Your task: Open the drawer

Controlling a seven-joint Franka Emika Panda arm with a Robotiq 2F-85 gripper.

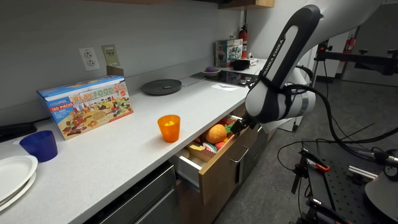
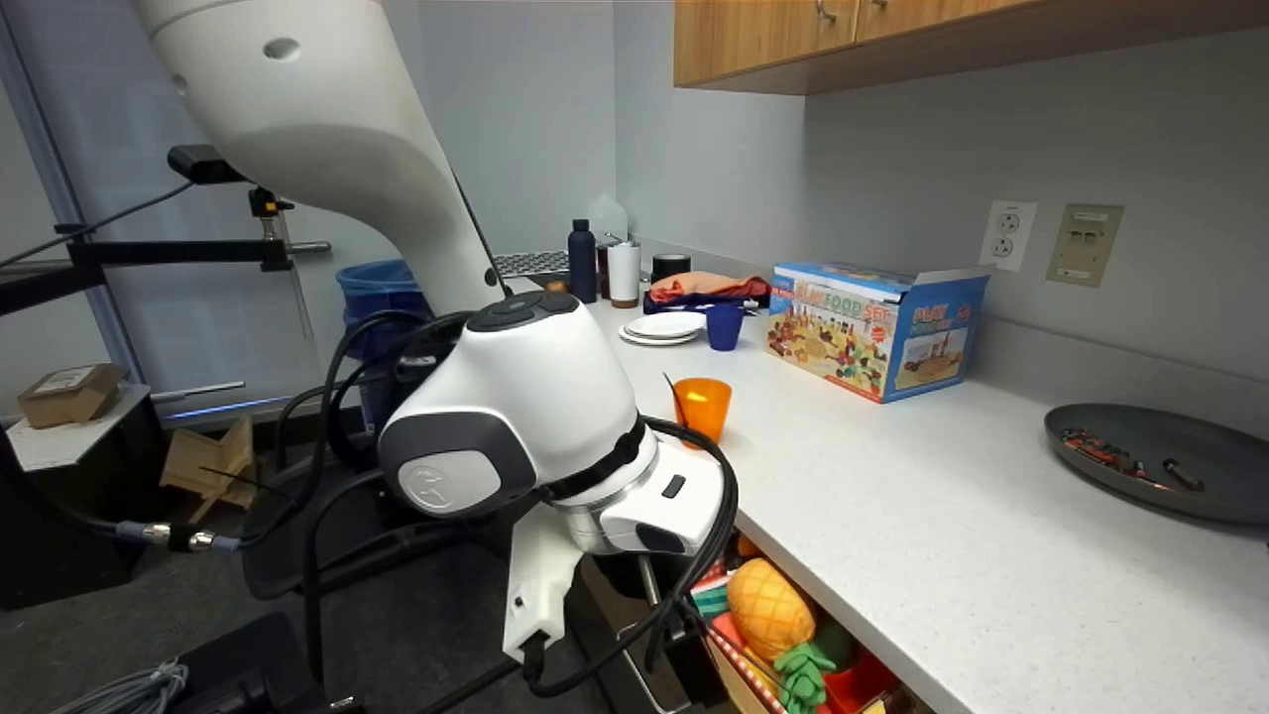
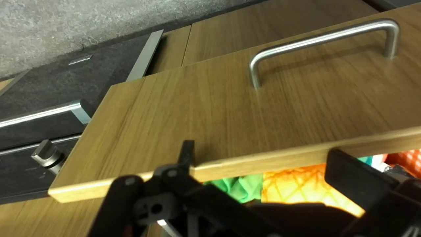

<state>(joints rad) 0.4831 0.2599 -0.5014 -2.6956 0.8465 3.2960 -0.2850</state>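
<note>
The medium-brown drawer (image 1: 219,168) stands pulled out from under the counter in both exterior views. Soft toy food lies inside it, including an orange pineapple (image 1: 216,133). Its silver bar handle (image 1: 241,156) is free of the gripper. In the wrist view the drawer front (image 3: 210,112) fills the middle, with the handle (image 3: 322,39) at upper right. My gripper (image 3: 262,153) is open at the drawer's top front edge. One finger overlaps the front face, the other overlaps the top edge; contact is unclear. The gripper (image 1: 241,125) also shows above the drawer's far end in an exterior view.
An orange cup (image 1: 169,128) stands near the counter edge above the drawer. A play food box (image 1: 90,104), blue cup (image 1: 39,145), white plates (image 1: 14,174) and dark pan (image 1: 162,86) are on the counter. A dark oven front (image 3: 108,62) adjoins the drawer. Cables (image 2: 729,496) hang round the wrist.
</note>
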